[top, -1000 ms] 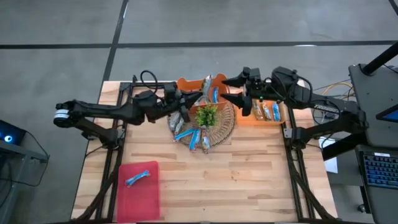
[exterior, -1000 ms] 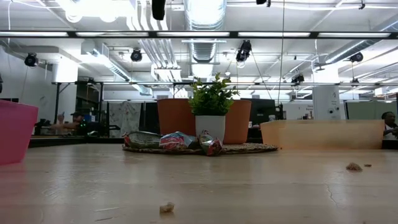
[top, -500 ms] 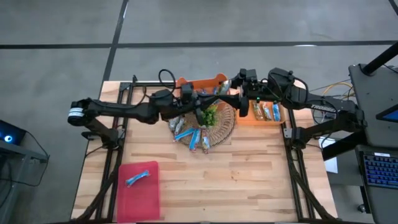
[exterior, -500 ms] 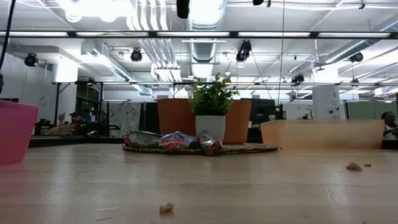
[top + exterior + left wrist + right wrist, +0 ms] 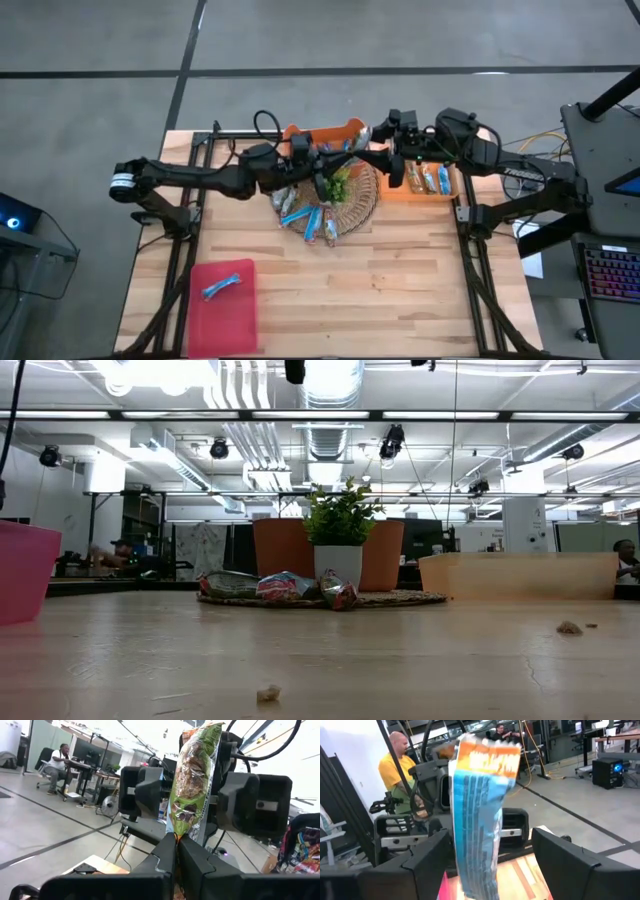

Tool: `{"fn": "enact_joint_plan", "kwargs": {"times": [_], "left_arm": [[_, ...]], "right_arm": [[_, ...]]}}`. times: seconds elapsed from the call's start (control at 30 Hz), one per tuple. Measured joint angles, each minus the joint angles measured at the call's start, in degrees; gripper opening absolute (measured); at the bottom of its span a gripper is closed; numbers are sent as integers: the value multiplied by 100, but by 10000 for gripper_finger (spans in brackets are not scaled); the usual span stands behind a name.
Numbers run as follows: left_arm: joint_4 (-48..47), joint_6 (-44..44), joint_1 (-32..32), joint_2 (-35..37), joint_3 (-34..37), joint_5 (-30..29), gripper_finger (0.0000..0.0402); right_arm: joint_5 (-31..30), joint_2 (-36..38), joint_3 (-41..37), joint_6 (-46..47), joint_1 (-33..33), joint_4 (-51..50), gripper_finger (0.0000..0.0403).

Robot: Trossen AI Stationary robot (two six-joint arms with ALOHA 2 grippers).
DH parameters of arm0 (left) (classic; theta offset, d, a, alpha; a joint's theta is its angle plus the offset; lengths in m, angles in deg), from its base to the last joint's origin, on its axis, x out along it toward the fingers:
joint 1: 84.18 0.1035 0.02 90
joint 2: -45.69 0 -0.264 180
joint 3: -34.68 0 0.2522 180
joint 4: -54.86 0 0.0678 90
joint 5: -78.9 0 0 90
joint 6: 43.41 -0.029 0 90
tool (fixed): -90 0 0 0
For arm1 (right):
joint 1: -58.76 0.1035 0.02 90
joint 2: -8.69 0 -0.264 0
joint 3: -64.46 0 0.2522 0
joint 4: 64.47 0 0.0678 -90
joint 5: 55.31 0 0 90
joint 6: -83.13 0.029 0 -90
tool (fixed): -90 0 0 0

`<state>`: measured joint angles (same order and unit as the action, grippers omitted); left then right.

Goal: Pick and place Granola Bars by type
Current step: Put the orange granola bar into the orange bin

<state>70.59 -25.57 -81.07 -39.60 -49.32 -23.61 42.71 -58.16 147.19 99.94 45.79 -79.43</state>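
Note:
My left gripper (image 5: 176,840) is shut on one granola bar (image 5: 192,780), high over the woven mat (image 5: 368,205). One face of the bar is brownish-green. The other face, in the right wrist view, is blue with an orange end (image 5: 477,805). My right gripper (image 5: 492,845) is open. Its fingers (image 5: 145,790) stand on either side of that bar without touching it. From above, the two grippers meet at the bar (image 5: 352,148). More bars (image 5: 305,215) lie on the mat around a small plant (image 5: 335,185). My left gripper pinches the bar's lower crimped end (image 5: 177,827) between its two fingers, coming roughly level from the table's left. The bar stands up beyond the fingertips and is lifted clear of the mat and the plant.
An orange bin (image 5: 320,132) stands at the far edge behind the grippers. An orange tray (image 5: 430,180) on the right holds several blue-white bars. A red bin (image 5: 225,290) near the left corner holds one blue bar. Bare wood lies near the front edge.
My left gripper has moved toward the table's right, carrying the bar in between my right gripper's open fingers. Most of that move came in the first half second. The right gripper has stayed about where it was.

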Motion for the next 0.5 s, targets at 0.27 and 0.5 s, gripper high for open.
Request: {"fn": "enact_joint_plan", "kwargs": {"times": [0.27,0.5], "left_arm": [[-10,-9,2,-4,-25,-11,0],[-2,-15,2,-4,-25,-43,0]], "right_arm": [[-1,-9,-2,-1,0,-34,243],[-1,-9,-4,-60,0,-29,156]]}}
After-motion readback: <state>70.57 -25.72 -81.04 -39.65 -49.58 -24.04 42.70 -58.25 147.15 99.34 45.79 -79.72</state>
